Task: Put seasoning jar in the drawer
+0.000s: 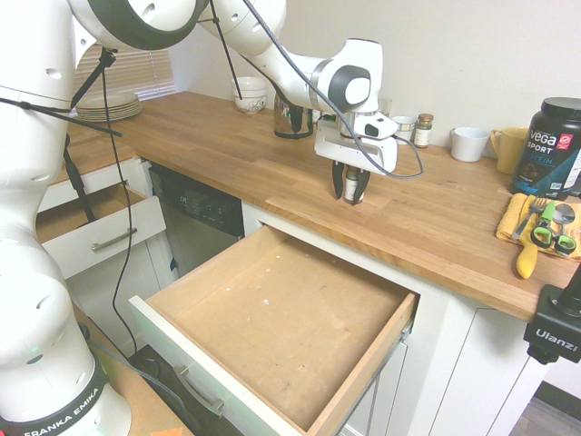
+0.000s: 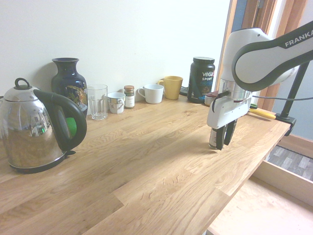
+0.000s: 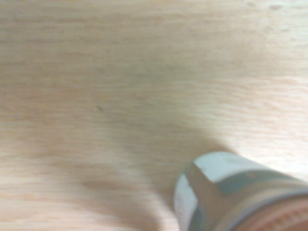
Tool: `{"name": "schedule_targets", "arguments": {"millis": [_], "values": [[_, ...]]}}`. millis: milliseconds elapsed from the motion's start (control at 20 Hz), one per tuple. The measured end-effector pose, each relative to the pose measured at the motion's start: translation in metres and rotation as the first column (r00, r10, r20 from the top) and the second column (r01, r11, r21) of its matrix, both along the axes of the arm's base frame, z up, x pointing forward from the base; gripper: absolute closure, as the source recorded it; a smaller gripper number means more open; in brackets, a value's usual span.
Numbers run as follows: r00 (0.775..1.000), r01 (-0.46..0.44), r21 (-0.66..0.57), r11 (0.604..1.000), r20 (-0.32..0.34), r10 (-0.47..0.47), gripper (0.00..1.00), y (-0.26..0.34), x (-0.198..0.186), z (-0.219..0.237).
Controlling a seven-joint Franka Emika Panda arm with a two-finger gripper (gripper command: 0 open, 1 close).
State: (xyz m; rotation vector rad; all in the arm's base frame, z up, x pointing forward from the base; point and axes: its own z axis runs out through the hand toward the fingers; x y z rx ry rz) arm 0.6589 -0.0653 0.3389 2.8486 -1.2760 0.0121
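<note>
Wooden tabletop (image 1: pixel 218 145) is carrying the seasoning jar (image 1: pixel 351 186), mostly hidden between the fingers of the hand (image 1: pixel 349 185), which are pinching it; the drawer (image 1: pixel 272 327) is standing open nearer. From the opposite side, a kettle (image 2: pixel 39 127) is sitting far left. Wrist view is showing the jar blurred.

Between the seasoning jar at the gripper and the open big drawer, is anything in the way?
No. In the first exterior view only bare countertop separates the seasoning jar, which stands between the fingers of the gripper, from the drawer.
</note>
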Motion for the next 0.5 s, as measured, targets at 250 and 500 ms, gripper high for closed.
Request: {"name": "schedule_targets", "arguments": {"millis": [250,500], "values": [[1.0,-0.011,-0.001,1.0,-0.005,0.011,1.0,0.007,0.011,0.001],[1.0,-0.012,-0.002,1.0,-0.005,0.012,1.0,0.007,0.014,0.002]]}}
